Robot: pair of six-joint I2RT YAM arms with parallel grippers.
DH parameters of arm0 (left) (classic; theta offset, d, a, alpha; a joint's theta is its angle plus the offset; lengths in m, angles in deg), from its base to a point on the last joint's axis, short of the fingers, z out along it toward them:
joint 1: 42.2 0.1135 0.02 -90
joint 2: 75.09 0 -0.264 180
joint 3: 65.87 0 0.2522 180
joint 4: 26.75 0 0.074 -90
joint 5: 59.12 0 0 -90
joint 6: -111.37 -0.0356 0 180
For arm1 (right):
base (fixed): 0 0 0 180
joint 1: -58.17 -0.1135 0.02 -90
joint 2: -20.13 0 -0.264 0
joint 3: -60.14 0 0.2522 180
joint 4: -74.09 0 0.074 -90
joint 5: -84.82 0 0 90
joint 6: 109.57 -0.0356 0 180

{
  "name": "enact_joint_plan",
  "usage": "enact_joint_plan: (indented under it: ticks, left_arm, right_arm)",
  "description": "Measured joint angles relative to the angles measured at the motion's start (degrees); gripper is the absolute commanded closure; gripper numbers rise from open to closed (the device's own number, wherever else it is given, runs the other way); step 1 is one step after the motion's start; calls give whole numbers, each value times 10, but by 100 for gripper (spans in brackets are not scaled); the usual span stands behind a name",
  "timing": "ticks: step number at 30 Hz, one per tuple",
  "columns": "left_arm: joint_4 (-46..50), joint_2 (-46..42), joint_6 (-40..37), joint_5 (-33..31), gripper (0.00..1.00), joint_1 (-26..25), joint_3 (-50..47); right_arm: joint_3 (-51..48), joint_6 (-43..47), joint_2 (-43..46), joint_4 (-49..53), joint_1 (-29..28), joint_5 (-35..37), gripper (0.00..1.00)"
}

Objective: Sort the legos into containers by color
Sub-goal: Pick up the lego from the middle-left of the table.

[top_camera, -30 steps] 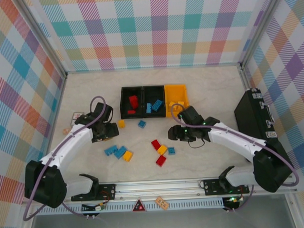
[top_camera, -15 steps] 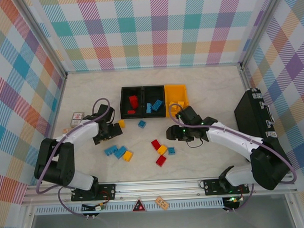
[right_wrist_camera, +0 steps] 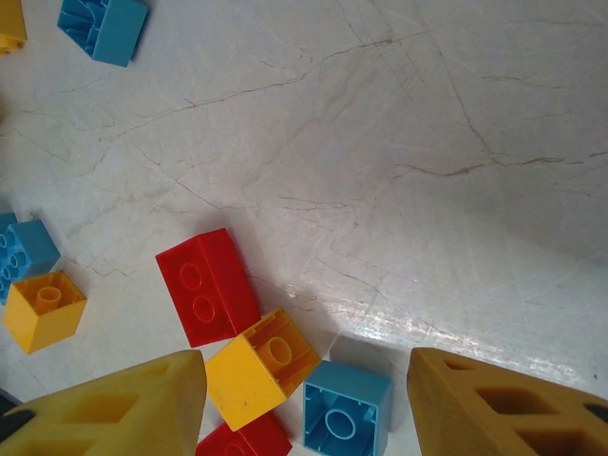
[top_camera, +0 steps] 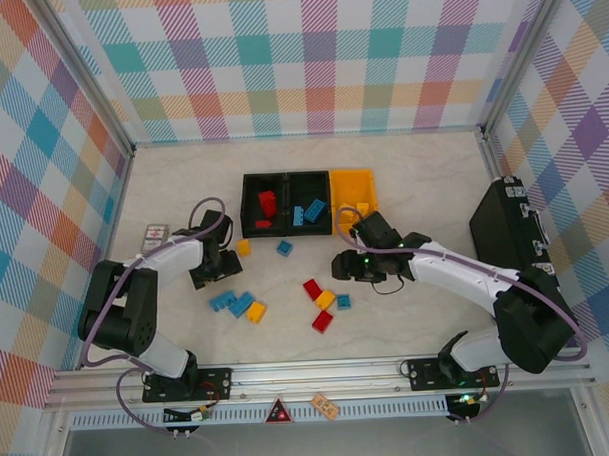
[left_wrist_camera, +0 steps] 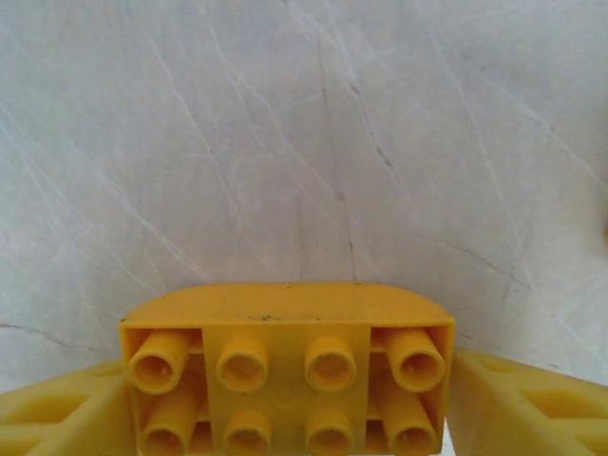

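Two yellow fingers point(left_wrist_camera: 66, 418) of your left gripper point(left_wrist_camera: 290, 408) pinch a yellow lego point(left_wrist_camera: 285, 323) from both sides, with bare table point(left_wrist_camera: 304, 142) beyond it. Your right gripper point(right_wrist_camera: 304, 404) hangs with its fingers spread wide. A yellow brick point(right_wrist_camera: 261, 366) and a blue brick point(right_wrist_camera: 347, 410) lie between them, with a red brick point(right_wrist_camera: 207, 285) just beside. The containers point(top_camera: 288, 201) sit farther back.
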Motion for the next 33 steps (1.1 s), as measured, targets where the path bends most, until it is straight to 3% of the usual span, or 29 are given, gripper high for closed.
enact_joint_plan:
  ticks: [4,18,33]
  left_arm:
    - [4,6,-3,-4,44,0,9]
    - [59,-3,-11,18,48,0,67]
    - [149,-17,-26,66,48,-23,226]
  right_arm:
    - [8,0,-6,1,0,-2,42]
    - [82,1,-25,48,3,3,42]
    - [108,0,-29,93,57,5,42]
